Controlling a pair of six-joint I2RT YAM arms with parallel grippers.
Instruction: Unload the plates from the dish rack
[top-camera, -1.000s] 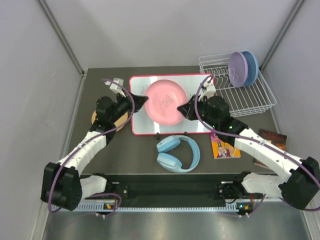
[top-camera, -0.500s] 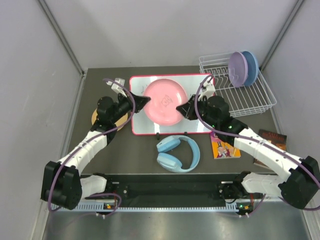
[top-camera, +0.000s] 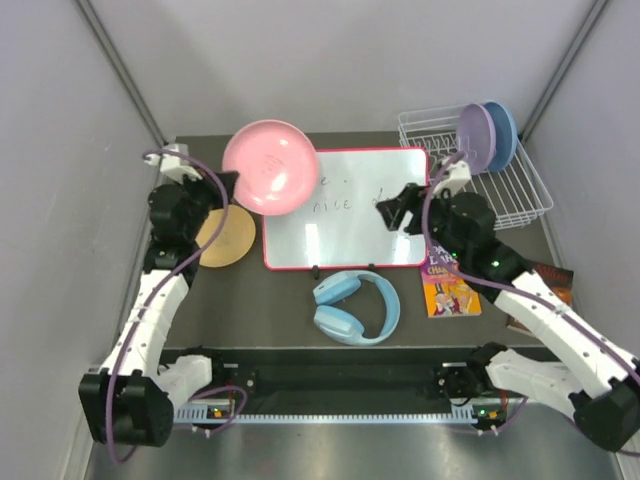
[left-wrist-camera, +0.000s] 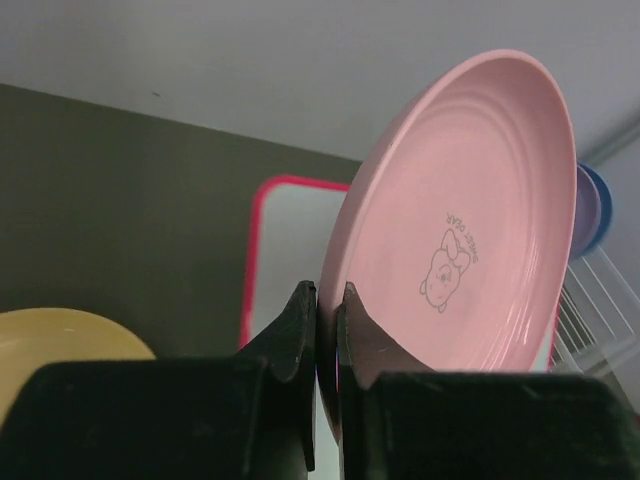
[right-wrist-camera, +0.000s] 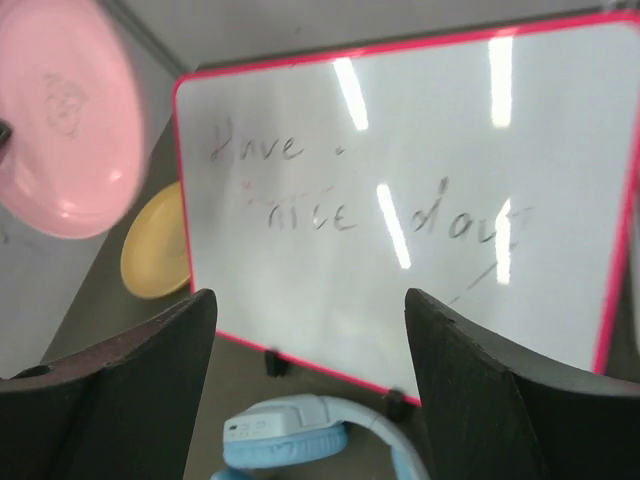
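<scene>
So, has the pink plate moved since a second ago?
Yes. The pink plate has swung left, from over the middle of the whiteboard to past its far-left corner, gripped by the left end effector.

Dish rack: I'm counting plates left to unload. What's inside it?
A lilac plate and a light-blue plate stand inside the dish rack; the lilac one covers most of the blue.
</scene>
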